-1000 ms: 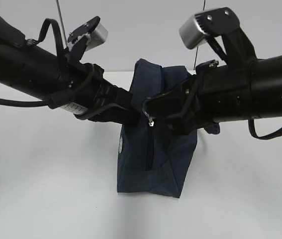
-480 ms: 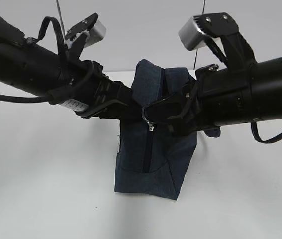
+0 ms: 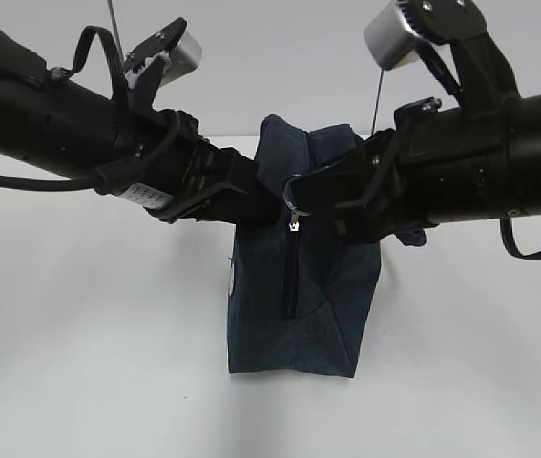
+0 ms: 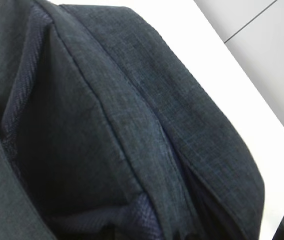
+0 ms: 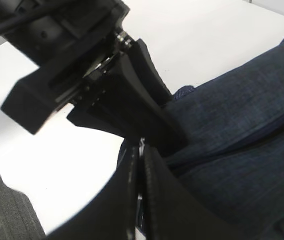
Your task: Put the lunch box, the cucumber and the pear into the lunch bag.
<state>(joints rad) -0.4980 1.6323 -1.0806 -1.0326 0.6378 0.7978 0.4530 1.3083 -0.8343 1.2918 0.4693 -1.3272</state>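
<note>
Grippers [image 3: 284, 205] at lunch bag [image 3: 294, 315] zipper.

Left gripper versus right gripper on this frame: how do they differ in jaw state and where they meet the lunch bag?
The right gripper has its jaws pressed shut; the left gripper hides its jaws, so open or shut cannot be told. The left gripper meets the lunch bag from its left side, the right gripper from the right. Both sit at the standing bag's upper part, tips close together.
</note>
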